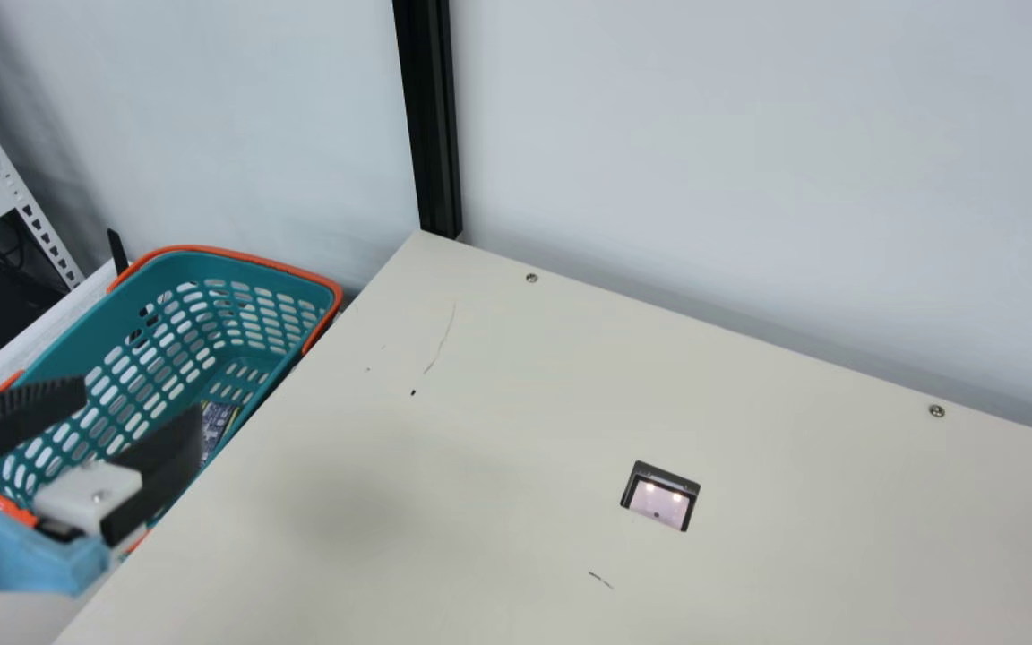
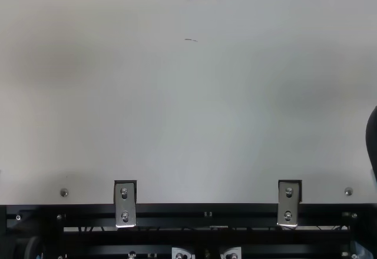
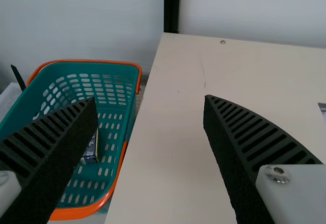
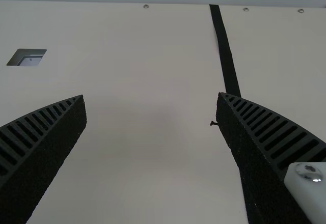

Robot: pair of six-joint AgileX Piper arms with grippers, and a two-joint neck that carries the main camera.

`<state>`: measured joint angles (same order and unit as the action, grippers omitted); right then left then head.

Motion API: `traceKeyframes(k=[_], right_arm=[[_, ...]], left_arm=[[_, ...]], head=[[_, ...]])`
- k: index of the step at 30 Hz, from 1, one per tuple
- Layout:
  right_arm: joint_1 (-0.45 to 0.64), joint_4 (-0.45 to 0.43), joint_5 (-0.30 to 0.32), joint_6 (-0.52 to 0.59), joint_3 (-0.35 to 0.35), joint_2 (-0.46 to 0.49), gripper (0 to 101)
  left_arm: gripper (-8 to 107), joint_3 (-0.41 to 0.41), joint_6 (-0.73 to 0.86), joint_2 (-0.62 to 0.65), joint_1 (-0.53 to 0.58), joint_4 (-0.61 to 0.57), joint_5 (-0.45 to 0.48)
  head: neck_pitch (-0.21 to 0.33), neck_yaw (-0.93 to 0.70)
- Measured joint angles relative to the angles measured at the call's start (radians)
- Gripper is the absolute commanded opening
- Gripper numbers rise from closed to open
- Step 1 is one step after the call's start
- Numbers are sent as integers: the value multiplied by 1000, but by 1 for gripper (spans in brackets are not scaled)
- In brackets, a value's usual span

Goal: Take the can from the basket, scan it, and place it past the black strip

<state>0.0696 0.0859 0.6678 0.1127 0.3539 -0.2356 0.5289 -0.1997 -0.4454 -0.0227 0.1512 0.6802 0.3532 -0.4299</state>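
Can (image 3: 90, 152) in basket (image 3: 76, 213), near its edge beside the desk (image 3: 168, 132). Left and right jaws both spread. Lower left jaws steeply (mind that edge), straddle can, close gently, lift straight.

No legible text or numbers anywhere.

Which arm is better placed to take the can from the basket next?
Probably the left: its open gripper is near the teal basket holding the can, whereas the right gripper is near the black strip.
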Motion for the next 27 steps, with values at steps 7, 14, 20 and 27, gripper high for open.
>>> traceKeyframes(k=[7,14,20,27], right_arm=[[0,0,0,0,0,0,101],[0,0,0,0,0,0,101],[0,0,0,0,0,0,101],[0,0,0,0,0,0,101]], left_arm=[[90,112,-34,-164,-60,30,-5],[90,200,55,-345,-165,-33,-27],[90,268,200,-507,-288,-137,-70],[90,352,396,-700,-442,-264,-107]], head=[[0,0],[0,0],[0,0],[0,0]])
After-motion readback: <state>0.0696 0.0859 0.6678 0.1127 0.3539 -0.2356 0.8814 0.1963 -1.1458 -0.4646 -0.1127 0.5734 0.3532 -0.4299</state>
